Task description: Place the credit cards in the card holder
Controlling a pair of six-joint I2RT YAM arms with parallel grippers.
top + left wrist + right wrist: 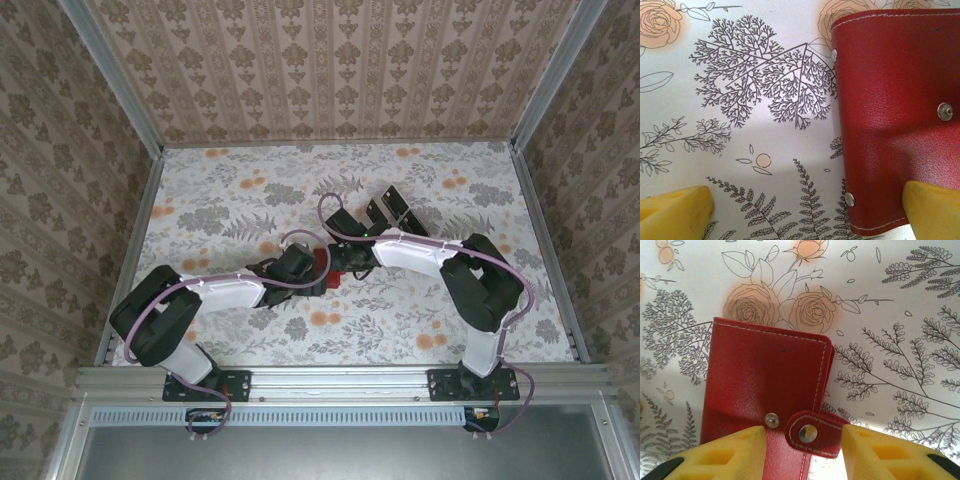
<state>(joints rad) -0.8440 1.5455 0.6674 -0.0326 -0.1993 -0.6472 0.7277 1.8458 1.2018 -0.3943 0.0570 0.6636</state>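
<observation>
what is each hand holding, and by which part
Nothing: left hand open, right hand open astride the snap tab of the red leather wallet.

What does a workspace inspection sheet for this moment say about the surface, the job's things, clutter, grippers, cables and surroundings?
Surface: table under a white floral-print cloth, lying flat.
Job's things: small red leather-like folding card holder lies folded at mid-table, its snap tab off the stud; flat black rectangular credit cards lie in a loose group behind it, count unclear.
Clutter: nothing seen.
Grippers: left gripper wide open, one yellow finger at the holder's edge; right gripper open, astride the snap tab.
Cables: purple cables loop along both arms.
Surroundings: patterned beige walls on three sides; metal rail at the near edge.
</observation>
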